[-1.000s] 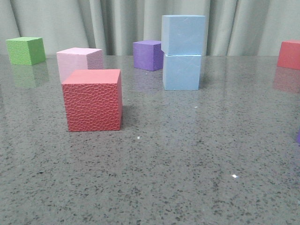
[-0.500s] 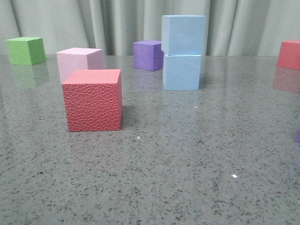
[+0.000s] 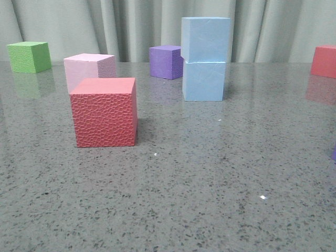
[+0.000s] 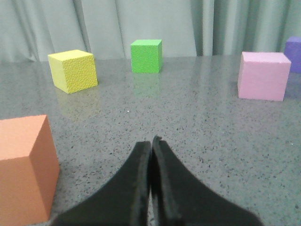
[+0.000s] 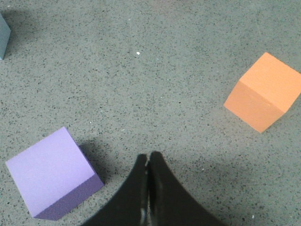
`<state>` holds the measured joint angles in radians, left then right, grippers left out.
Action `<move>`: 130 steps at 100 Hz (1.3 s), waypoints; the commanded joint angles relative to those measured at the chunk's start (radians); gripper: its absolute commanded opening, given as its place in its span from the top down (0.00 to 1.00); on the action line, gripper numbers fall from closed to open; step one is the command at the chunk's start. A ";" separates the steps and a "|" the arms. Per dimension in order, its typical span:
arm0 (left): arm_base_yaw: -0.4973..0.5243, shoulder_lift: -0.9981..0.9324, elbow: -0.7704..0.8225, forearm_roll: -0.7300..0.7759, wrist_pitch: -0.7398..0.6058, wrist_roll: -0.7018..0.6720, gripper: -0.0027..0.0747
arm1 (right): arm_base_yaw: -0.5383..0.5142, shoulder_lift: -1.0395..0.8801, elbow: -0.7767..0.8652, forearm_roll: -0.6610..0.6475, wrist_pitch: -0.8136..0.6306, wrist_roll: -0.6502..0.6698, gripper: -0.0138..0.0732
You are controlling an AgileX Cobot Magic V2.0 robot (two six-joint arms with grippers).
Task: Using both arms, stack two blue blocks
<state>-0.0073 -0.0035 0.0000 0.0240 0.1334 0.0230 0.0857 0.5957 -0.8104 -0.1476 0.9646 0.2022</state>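
Now | L tool (image 4: pixel 151 141) pressed together, low | R tool (image 5: pixel 148 157) pressed together, pointing down

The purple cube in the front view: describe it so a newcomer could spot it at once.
Start at the grey speckled table's far edge by the pale curtain. Find the stack of two pale sky-blue foam cubes; the dark purple foam cube sits just left of it. It is the only purple cube there, darker than the pale pink foam cube.

You see the far-right red cube (image 3: pixel 324 61) cut by the front view's edge, and a purple sliver (image 3: pixel 334 153) too. The red textured cube (image 3: pixel 104 112) hides the pink cube's (image 3: pixel 89 68) lower front.
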 commanded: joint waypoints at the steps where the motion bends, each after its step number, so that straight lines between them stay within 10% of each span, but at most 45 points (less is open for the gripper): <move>1: 0.003 -0.032 0.019 -0.009 -0.115 -0.023 0.99 | -0.007 0.002 -0.026 -0.014 -0.063 -0.007 0.98; 130: -0.017 -0.032 0.041 -0.009 -0.169 -0.023 0.99 | -0.007 0.002 -0.026 -0.014 -0.063 -0.007 0.98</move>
<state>-0.0183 -0.0035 0.0000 0.0240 0.0496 0.0092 0.0857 0.5957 -0.8104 -0.1476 0.9646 0.2022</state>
